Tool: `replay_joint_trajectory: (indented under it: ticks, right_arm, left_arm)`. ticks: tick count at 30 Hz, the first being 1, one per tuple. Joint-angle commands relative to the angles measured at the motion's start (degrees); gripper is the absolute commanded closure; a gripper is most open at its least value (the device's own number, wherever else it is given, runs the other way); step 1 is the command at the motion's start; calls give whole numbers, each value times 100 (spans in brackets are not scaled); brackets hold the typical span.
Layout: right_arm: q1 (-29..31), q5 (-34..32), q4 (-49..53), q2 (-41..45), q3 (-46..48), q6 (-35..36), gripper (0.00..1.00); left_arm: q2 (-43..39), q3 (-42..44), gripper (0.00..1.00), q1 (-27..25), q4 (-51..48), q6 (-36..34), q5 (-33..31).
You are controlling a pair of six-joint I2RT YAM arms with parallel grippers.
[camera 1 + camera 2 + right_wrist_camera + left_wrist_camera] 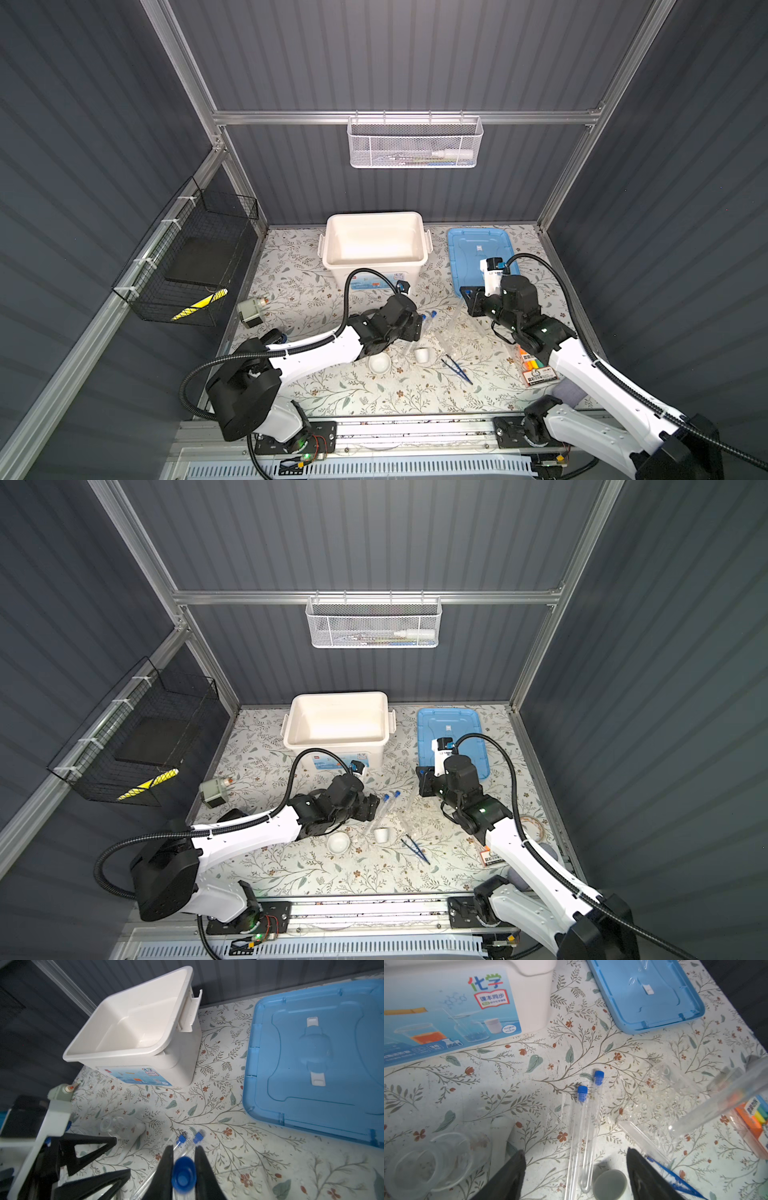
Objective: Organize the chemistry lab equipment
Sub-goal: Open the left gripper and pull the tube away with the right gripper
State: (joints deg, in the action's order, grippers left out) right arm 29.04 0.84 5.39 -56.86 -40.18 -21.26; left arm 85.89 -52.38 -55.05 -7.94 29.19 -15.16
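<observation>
Two clear blue-capped test tubes (420,332) (583,1132) lie side by side on the flowered table, in both top views (384,808). My left gripper (575,1153) (417,326) hangs open just over them and touches neither. A third blue-capped test tube (184,1176) (716,1105) is gripped by my right gripper (184,1165), which is shut on it near the cap and holds it above the clear rack (660,1101) (453,336). The white mortar bowl (379,363), small white cup (422,354) (609,1184) and blue tweezers (456,370) lie nearer the front. The glass flask (425,1163) and white pestle (500,1140) lie beside my left gripper.
An open white bin (332,249) stands at the back and its blue lid (469,249) lies flat to the right. A pack of coloured highlighters (536,368) sits under my right arm. A grey device (251,311) lies at the left edge. Wire baskets hang on the walls.
</observation>
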Motion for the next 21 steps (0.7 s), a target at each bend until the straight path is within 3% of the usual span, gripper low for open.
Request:
replay_joint_trajectory:
  ticks: [1, 9, 21]
  right_arm:
    - [350, -665, -371, 76, 156, 659, 84]
    - [914, -1333, -1393, 260, 809, 973, 84]
    - [1287, -1540, -1823, 388, 957, 1105, 84]
  left_arm:
    - [260, -202, 22, 57, -250, 52, -100]
    - [668, -188, 25, 138, -137, 45, 75]
    - [741, 18, 29, 178, 70, 80, 208]
